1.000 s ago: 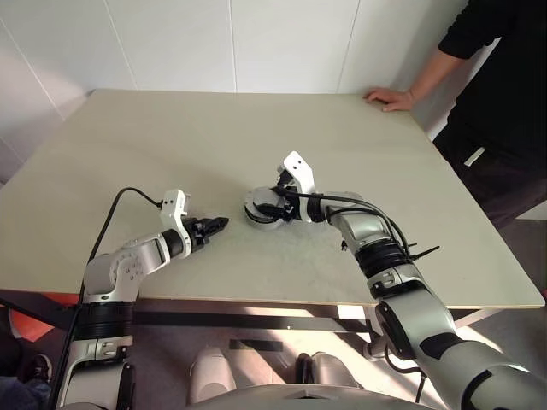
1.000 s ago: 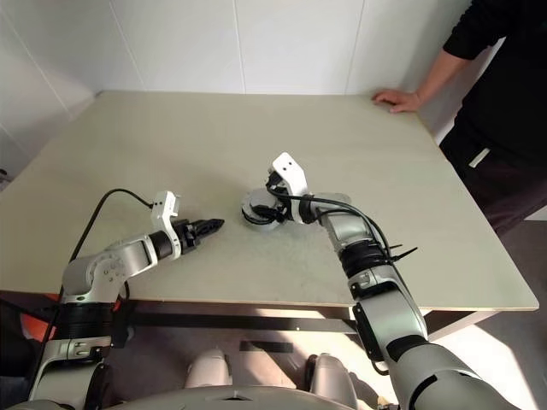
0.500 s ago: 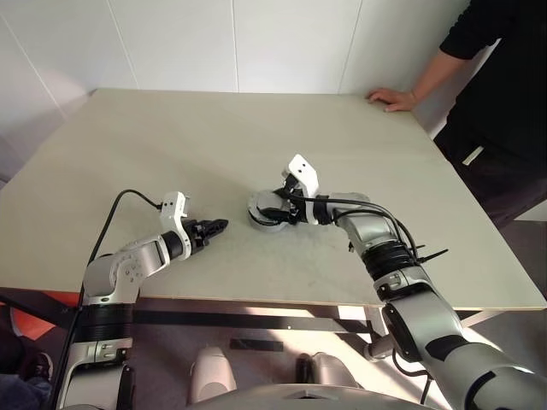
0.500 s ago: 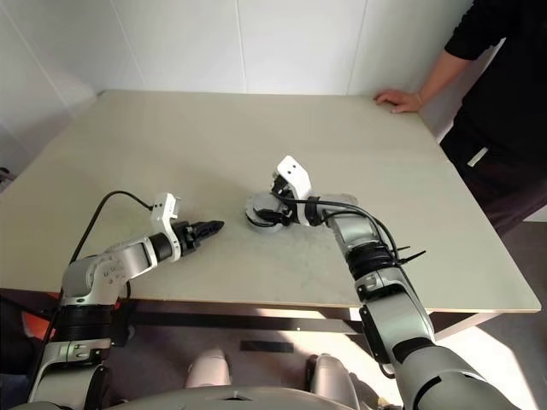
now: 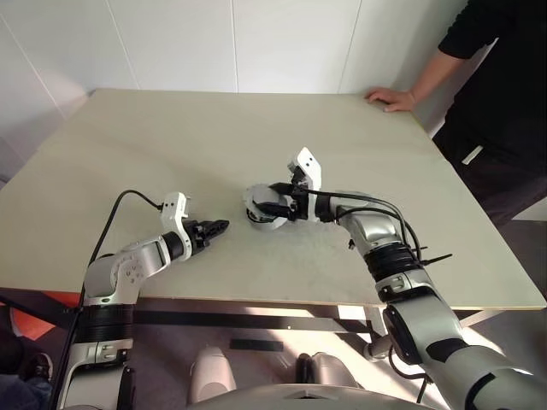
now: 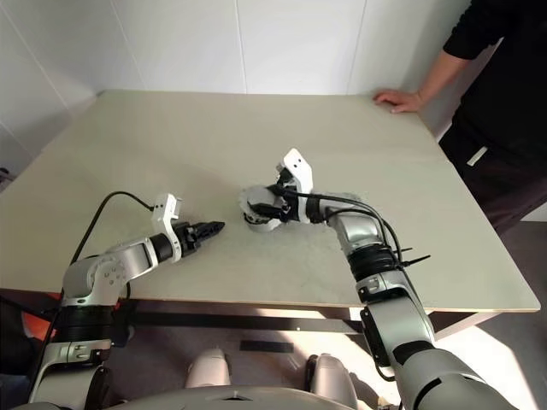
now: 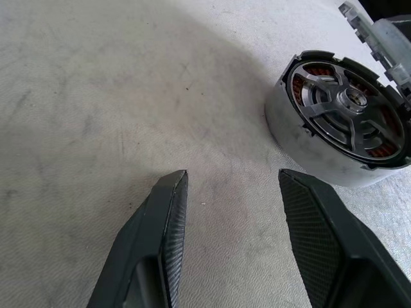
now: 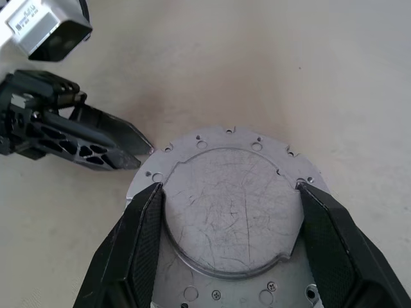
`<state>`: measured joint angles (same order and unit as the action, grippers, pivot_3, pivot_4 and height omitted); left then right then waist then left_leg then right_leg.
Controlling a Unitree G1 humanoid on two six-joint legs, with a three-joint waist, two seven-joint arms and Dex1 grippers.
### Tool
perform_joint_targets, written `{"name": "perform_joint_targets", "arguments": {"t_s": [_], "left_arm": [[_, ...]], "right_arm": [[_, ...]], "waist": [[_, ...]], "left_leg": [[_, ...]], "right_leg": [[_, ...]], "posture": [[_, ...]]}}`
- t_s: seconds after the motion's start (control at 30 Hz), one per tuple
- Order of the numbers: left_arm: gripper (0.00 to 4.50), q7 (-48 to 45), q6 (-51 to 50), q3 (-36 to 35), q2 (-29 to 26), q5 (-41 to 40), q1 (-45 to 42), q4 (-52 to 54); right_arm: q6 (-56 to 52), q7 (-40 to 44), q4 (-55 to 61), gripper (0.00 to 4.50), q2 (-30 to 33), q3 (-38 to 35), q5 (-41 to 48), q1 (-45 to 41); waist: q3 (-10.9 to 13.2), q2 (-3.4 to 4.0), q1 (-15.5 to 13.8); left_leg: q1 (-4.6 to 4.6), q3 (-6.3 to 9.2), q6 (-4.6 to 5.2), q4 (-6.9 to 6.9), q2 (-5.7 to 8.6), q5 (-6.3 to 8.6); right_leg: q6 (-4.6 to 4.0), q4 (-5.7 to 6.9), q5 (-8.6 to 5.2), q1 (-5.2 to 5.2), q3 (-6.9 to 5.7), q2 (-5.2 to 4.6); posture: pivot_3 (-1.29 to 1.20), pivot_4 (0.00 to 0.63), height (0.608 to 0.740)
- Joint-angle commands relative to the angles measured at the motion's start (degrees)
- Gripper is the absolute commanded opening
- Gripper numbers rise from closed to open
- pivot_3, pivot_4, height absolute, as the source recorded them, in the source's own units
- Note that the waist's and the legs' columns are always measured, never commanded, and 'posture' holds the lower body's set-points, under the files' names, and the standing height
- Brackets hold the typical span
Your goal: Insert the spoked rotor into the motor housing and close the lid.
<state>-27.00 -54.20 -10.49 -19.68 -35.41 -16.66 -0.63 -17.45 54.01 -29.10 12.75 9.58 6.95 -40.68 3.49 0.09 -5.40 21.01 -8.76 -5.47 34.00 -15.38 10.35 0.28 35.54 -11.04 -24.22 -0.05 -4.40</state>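
Observation:
The motor housing (image 7: 302,138) lies flat on the table (image 5: 214,137) near its middle, with its open face turned up. Copper-red windings ring its inside, and the spoked rotor (image 7: 347,106) sits in it. My right gripper (image 8: 228,189) is shut on the lid, its fingers (image 8: 144,237) clasping the raised round part of its silver-grey top (image 8: 231,218). In the eye views the housing (image 5: 261,207) shows just left of that hand. My left gripper (image 7: 231,176) stands open a short way from the housing, with nothing between its fingers. The lid is over the housing.
A person in black stands at the table's far right, one hand (image 5: 389,98) resting on the far right corner. A black cable (image 5: 120,205) loops from my left wrist. The table's front edge (image 5: 282,301) runs just below both arms.
The right gripper has lifted the lid a little. The left arm has stayed still.

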Motion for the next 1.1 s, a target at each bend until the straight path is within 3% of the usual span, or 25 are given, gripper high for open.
{"name": "perform_joint_targets", "arguments": {"t_s": [0.03, 1.1], "left_arm": [[2.37, 0.02, 0.34, -0.12, -0.19, -0.14, -0.19, 1.86], [2.37, -0.03, 0.17, -0.07, -0.09, -0.10, 0.34, 2.58]], "right_arm": [[3.32, -0.32, -0.61, 3.15, 0.96, 1.04, -1.81, -0.61], [3.26, -0.66, -4.43, 3.15, 1.94, 3.55, -5.44, 0.11]], "waist": [[0.00, 0.00, 0.01], [0.00, 0.00, 0.03]], "left_leg": [[0.00, 0.00, 0.00, 0.00, 0.00, 0.00], [-0.06, 0.00, 0.00, 0.03, 0.00, 0.00]], "right_leg": [[0.00, 0.00, 0.00, 0.00, 0.00, 0.00], [0.00, 0.05, 0.00, 0.04, 0.01, 0.00]], "posture": [[0.00, 0.000, 0.740], [0.00, 0.000, 0.740]]}}
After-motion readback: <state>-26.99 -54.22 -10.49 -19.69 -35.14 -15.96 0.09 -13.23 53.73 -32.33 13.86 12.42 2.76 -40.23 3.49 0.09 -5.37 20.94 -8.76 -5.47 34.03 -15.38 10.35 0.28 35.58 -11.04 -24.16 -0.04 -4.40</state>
